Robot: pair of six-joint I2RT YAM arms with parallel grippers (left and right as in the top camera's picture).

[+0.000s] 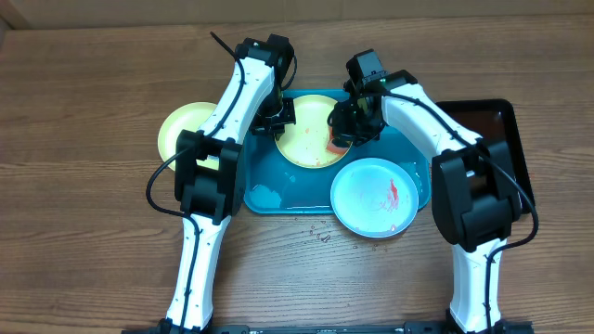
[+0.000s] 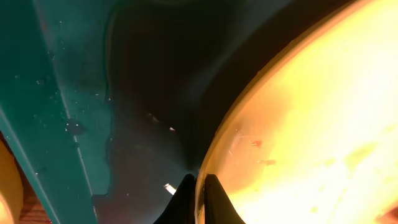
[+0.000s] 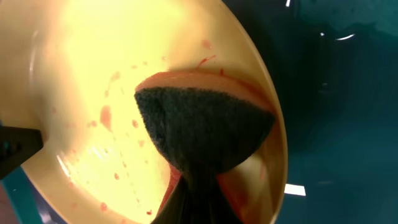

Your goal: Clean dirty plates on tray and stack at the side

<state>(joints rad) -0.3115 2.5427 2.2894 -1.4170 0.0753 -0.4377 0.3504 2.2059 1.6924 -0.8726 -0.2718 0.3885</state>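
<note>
Yellow-green round plastic plate (image 1: 306,150) mid-scrub on the large teal rectangular plastic tray (image 1: 299,192)
Left gripper (image 2: 199,185) pinches the plate's far-left rim; right gripper (image 3: 194,193) is clamped on a dark-faced orange sponge (image 3: 205,130) pressed to its right side. Red specks show, so cleaning looks unfinished: the next move calls for sweeping them off, then carrying the plate left to the second yellow-green plate (image 1: 184,130) beside the tray. The red-smeared pale blue round plate (image 1: 371,199) waits at the tray's near right.
</note>
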